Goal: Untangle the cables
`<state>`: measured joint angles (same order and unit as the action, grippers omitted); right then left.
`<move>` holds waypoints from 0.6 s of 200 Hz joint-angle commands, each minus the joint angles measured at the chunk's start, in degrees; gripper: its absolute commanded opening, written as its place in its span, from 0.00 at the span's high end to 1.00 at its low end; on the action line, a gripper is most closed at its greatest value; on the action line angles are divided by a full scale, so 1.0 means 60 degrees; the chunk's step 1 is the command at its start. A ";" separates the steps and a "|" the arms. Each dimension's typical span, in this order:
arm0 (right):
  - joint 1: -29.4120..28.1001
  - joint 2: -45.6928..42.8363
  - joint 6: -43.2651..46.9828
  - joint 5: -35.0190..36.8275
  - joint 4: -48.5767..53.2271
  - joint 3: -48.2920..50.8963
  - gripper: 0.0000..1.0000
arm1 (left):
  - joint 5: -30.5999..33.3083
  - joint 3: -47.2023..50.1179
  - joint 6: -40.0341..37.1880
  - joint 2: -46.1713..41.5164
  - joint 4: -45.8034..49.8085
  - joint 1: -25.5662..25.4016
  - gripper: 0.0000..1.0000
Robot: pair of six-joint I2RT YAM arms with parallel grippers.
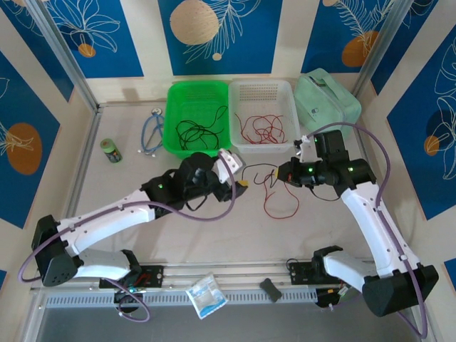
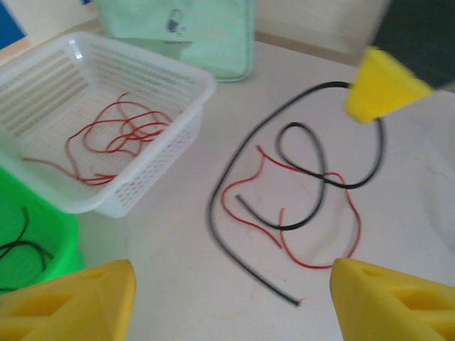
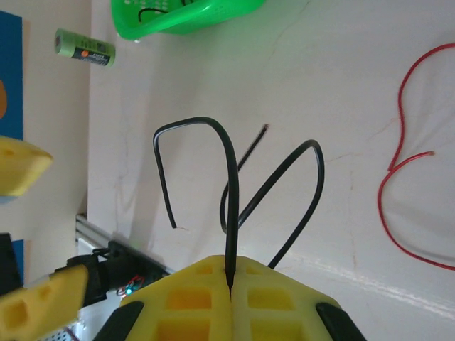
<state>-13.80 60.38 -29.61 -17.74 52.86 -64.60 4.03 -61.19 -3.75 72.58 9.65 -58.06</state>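
Note:
A black cable point(image 2: 234, 241) and a red cable point(image 2: 313, 263) lie looped across each other on the table between the two arms. My right gripper point(image 3: 231, 284) is shut on the black cable point(image 3: 231, 185), which rises in a loop from its yellow fingers. In the top view the right gripper point(image 1: 283, 173) sits just right of the tangle, and the red cable point(image 1: 281, 210) trails toward me. My left gripper point(image 2: 231, 298) is open just short of the black cable's free end, nothing between its fingers. It point(image 1: 241, 179) is to the left of the tangle.
A white basket point(image 1: 288, 96) holds red wires and a green basket point(image 1: 174, 96) holds black wires, both behind the tangle. A mint pouch point(image 1: 328, 100) lies at the back right. A blue stethoscope point(image 1: 151, 132) and a green battery point(image 1: 110, 150) lie at the back left.

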 commanded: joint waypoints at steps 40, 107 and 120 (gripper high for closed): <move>0.0116 0.0291 0.0466 -0.1096 0.0403 -0.0484 1.00 | 0.0280 -0.0547 -0.1456 0.0675 -0.0101 -0.1005 0.33; 0.0132 0.0136 0.0539 -0.1438 0.0517 -0.0557 1.00 | 0.0398 -0.1230 -0.1987 0.2315 -0.0396 -0.1009 0.38; 0.0132 0.0090 0.0554 -0.1469 0.0543 -0.0572 1.00 | 0.0807 -0.1300 -0.2081 0.2533 -0.0554 -0.0991 0.39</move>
<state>-13.37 62.08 -27.40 -23.70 54.22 -66.08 5.52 -66.61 -13.89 85.82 8.73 -64.10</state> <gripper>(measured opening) 0.050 0.616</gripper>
